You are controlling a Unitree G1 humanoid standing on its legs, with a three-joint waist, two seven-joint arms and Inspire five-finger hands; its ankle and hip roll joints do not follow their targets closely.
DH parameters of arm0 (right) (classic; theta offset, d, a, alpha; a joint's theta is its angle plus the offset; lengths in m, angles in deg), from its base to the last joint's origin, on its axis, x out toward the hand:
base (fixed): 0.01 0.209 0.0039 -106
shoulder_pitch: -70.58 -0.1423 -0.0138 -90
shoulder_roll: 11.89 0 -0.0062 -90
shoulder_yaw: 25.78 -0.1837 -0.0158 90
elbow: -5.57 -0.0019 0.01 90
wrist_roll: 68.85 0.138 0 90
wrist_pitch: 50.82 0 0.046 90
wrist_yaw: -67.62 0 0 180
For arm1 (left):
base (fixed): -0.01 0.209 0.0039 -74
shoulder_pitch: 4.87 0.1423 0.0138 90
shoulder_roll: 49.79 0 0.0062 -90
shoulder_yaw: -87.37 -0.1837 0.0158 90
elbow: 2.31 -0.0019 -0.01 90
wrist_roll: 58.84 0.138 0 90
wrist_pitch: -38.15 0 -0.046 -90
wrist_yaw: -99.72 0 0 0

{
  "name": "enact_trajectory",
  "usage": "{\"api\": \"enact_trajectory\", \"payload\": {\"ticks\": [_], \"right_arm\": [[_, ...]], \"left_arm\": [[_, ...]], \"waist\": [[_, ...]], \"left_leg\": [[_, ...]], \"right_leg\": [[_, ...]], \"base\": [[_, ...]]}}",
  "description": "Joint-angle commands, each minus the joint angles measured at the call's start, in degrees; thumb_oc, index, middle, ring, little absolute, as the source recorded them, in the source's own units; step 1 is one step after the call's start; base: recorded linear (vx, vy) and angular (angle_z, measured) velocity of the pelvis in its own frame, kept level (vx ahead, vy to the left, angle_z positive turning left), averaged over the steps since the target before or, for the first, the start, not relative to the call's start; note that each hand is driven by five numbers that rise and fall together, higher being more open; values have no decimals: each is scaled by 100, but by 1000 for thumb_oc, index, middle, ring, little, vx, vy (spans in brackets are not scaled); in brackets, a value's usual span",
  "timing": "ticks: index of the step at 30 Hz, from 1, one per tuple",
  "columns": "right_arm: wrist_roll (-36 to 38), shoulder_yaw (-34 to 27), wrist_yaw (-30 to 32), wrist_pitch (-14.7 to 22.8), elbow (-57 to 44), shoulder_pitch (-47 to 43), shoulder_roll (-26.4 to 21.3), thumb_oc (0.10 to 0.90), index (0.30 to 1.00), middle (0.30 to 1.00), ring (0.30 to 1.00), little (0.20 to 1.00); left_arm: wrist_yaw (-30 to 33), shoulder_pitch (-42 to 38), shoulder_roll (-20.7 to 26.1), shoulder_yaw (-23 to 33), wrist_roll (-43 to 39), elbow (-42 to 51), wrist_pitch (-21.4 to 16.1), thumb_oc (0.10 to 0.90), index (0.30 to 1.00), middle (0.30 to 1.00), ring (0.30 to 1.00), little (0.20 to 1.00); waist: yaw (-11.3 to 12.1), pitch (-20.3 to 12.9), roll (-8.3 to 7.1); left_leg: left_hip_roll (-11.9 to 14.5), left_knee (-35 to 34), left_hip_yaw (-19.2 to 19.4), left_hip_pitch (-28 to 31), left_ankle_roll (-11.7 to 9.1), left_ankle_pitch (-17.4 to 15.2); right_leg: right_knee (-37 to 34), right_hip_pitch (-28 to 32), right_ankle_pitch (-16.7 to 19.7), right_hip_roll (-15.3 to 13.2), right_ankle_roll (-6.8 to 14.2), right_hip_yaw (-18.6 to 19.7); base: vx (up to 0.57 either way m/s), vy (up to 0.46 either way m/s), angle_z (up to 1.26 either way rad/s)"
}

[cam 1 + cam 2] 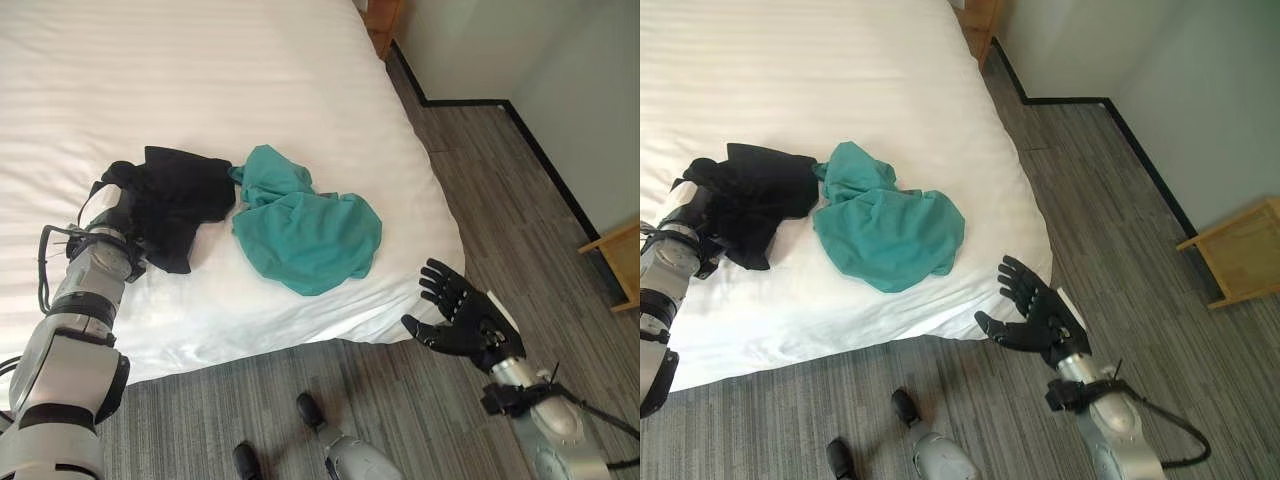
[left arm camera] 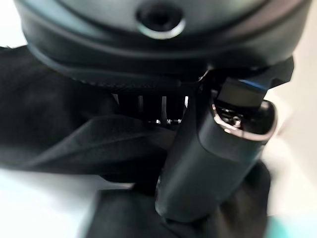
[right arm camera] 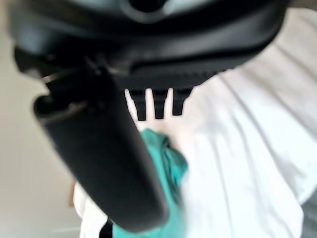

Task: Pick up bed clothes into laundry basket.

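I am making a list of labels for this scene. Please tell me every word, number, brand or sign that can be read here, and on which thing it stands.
None: no readable text on anything.
The black garment, held in the left hand, shows no tag or print.
The teal garment is plain.
The white bed sheet bears woven stripes, no letters.
The open right hand, off the bed's corner, carries no marking that can be read.

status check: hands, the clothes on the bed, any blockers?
Left hand at the black garment, grip unclear. Right hand open, off the bed's corner. Teal garment loose beside the black one. Nothing blocking.
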Motion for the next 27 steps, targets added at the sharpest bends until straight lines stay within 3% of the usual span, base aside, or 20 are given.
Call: {"api": "enact_trajectory", "payload": {"ticks": [1,4,5,8,10,11,12,20,27], "right_arm": [[-488,-609,280,730,-343,-692,-369,800,900,900,900,900],[-1395,-487,501,703,-198,-1015,-685,800,900,900,900,900],[-1931,-407,594,715,-73,-1292,-890,800,900,900,900,900],[-2734,-113,686,712,-5,-1741,-1290,800,900,900,900,900],[-3683,145,677,694,-16,-2107,-1886,800,900,900,900,900],[-3693,217,690,697,5,-2168,-1882,800,900,900,900,900],[-4190,461,640,673,7,-2388,-2168,800,900,900,900,900],[-5409,1454,282,602,-108,-3133,-2741,800,900,900,900,900],[-6019,2412,126,626,-52,-3981,-3048,800,900,900,900,900]], "left_arm": [[220,429,-445,481,-2220,2015,-1512,400,300,300,300,300],[-18,1247,-824,803,-2845,3103,-1678,400,300,300,300,300],[-298,1758,-919,928,-3237,3802,-1787,400,300,300,300,300],[-832,2773,-997,1101,-3829,4602,-1640,400,300,300,300,300],[-1190,3688,-818,1478,-4129,5112,-1464,400,300,300,300,300],[-1196,3735,-827,1526,-4135,5142,-1450,400,300,300,300,300],[-1351,4187,-805,1655,-4342,5246,-1334,400,300,300,300,300],[-1512,4697,-716,1877,-4436,5591,-1220,400,300,300,300,300],[-1465,5021,-729,2068,-4495,5766,-1204,400,300,300,300,300]], "waist": [[382,147,210],[540,58,221],[749,41,226],[973,20,264],[1235,16,298],[1190,0,300],[1373,11,306],[1613,23,338],[1746,8,340]], "left_leg": [[20,8,-22,632,-138,-374],[12,8,-140,628,-135,-359],[-13,8,-254,633,-128,-353],[-50,8,-436,642,-113,-329],[-85,8,-629,666,-98,-321],[-85,8,-640,637,-103,-287],[-110,8,-799,596,-104,-237],[-176,8,-1287,479,-121,-118],[-214,8,-1415,434,-120,-78]], "right_leg": [[64,697,-663,-237,468,17],[35,786,-688,-269,426,-65],[24,854,-714,-297,401,-124],[11,966,-764,-339,369,-249],[11,1086,-853,-370,335,-403],[11,1062,-826,-370,332,-411],[11,1097,-857,-386,304,-512],[11,1261,-965,-434,226,-855],[11,1298,-998,-456,229,-974]], "base": [[19,-24,37],[14,-48,43],[45,-34,50],[26,-29,28],[38,-29,41],[23,-43,28],[-13,-35,25],[-1,-36,40],[0,-14,16]]}}
